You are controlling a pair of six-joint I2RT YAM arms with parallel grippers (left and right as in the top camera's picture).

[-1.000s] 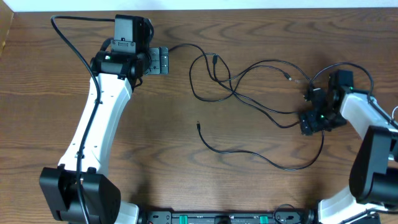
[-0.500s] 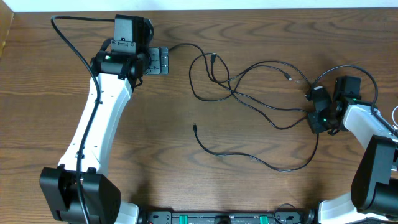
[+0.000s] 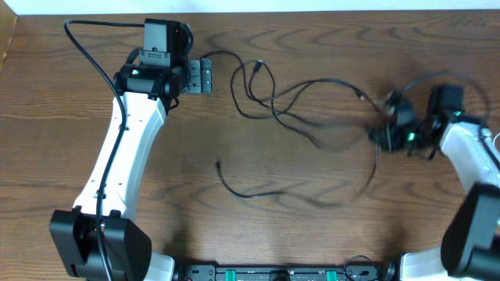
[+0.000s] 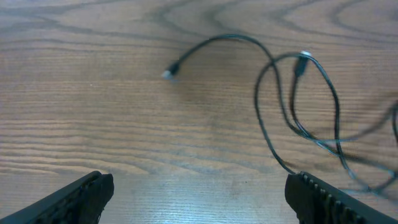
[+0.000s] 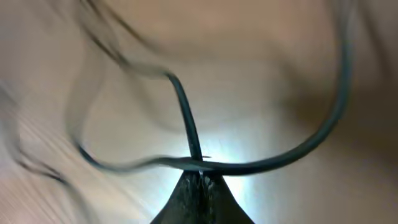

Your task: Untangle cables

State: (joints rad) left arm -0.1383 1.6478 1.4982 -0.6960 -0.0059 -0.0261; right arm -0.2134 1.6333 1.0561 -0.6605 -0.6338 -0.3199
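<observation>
On the left, we are hovering our left claw (image 4: 199, 186) with its fingers spread wide and gripping nothing, and a loose plug end (image 4: 169, 73) is lying just ahead of it on the desk (image 3: 180, 195). The cables (image 3: 273, 109) are lying across the middle of the desk, looping over one another near the top and trailing toward the right. There our right claw (image 5: 200, 177) is pinching closed on two strands of the cables.

We are risking a tighter knot. With nothing anchoring the left side, any pull is likely dragging the whole bundle rather than separating it, and a thin strand could be slipping out of the pinch.

Blur is smearing the right side overhead and the right wrist view, so we are failing to make out which strands are crossing or where they are ending.
</observation>
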